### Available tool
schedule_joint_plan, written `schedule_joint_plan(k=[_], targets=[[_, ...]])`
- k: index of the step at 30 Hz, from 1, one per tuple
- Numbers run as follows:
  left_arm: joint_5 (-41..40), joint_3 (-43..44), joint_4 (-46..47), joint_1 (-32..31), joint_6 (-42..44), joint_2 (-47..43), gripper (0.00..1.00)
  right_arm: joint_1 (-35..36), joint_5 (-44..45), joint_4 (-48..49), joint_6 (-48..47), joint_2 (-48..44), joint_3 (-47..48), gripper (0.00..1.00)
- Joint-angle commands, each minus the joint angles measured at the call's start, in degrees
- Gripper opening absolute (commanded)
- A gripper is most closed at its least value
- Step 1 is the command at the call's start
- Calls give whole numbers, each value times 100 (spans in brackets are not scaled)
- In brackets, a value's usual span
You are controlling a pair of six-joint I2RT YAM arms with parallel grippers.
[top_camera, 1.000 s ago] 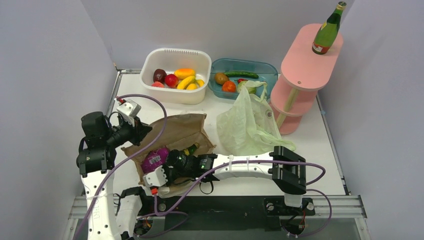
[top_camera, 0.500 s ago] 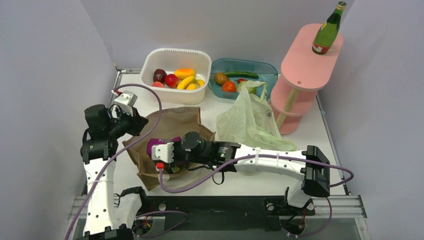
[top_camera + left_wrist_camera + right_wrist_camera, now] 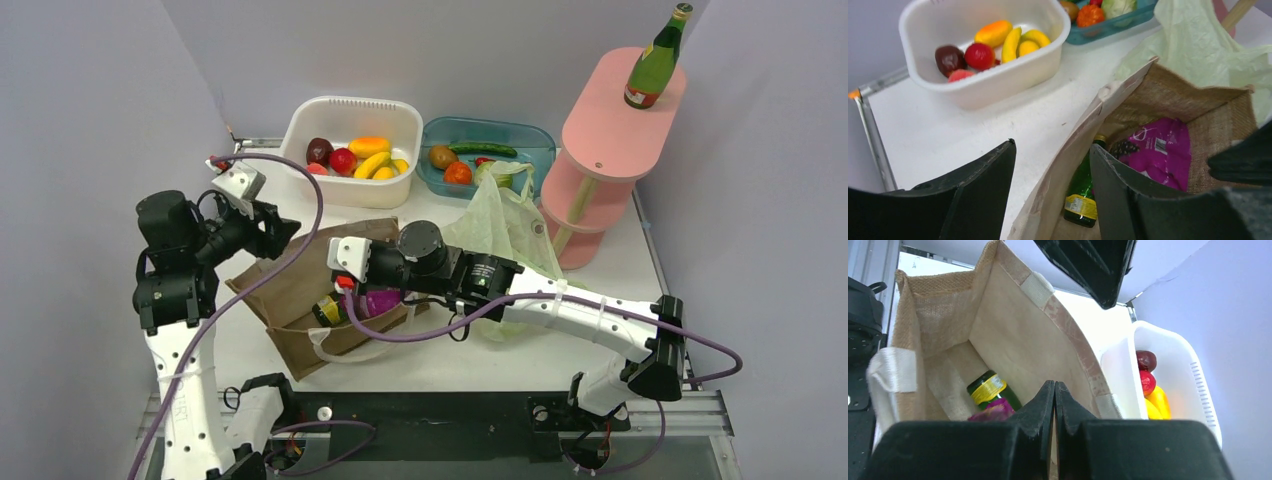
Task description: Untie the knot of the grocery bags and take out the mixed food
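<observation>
The brown paper bag stands upright with its mouth held wide. Inside it I see a green glass bottle and a purple snack packet. My left gripper is open and above the bag's rim, clear of it. My right gripper is shut and points into the bag, above the bottle and packet; nothing shows between its fingers. The pale green plastic bag lies crumpled behind the right arm.
A white tub of fruit and a blue tray of vegetables stand at the back. A pink three-tier stand at the right carries another green bottle. The left wall is close to the left arm.
My left gripper has opened and let go of the bag's rim. My right arm has risen up out of the bag, and the bag's mouth now stands wider.
</observation>
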Motion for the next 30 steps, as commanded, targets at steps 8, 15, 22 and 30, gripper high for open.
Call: schedule_joint_plan(k=[8, 15, 22, 30], targets=[[652, 352, -1209, 21, 1335, -596, 54, -44, -223, -2339, 234, 431, 474, 80], [684, 166, -1523, 21, 1584, -814, 55, -118, -394, -3247, -802, 688, 111, 85], [623, 8, -1514, 14, 1555, -857, 55, -102, 32, -3477, -1441, 1453, 321, 85], [531, -17, -1493, 28, 1489, -857, 55, -150, 995, -2856, -1691, 2217, 294, 58]])
